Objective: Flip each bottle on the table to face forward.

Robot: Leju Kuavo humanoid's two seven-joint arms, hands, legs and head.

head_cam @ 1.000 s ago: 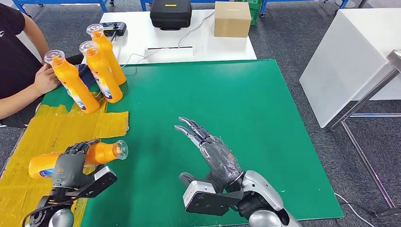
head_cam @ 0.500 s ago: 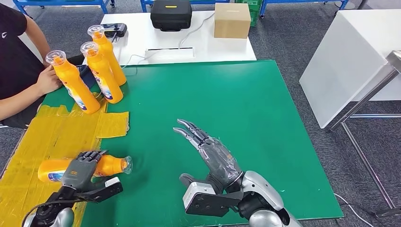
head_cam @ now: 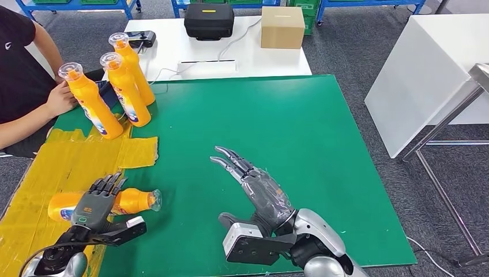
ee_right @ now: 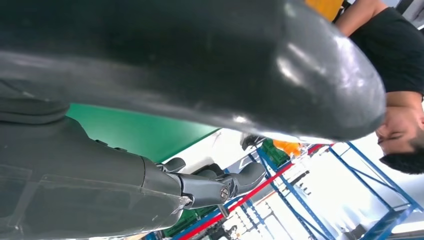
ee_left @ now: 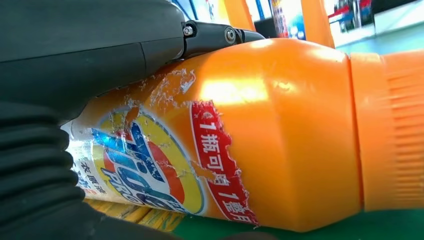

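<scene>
Three upright orange plastic bottles (head_cam: 109, 92) at the green table's (head_cam: 300, 144) far-left corner, apparently done; fourth orange bottle (head_cam: 130, 202) lies flat near the front-left edge, left hand (head_cam: 95, 202) draped over it, fingers loose; right hand (head_cam: 256, 187) spread, empty.

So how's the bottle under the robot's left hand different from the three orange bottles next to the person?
The bottle under the left hand lies on its side, cap toward the table's middle; the three orange bottles stand upright. The lying bottle rests partly on yellow tape near the robot; the three stand at the far corner, one near the person's hand. All are orange with clear caps.
</scene>
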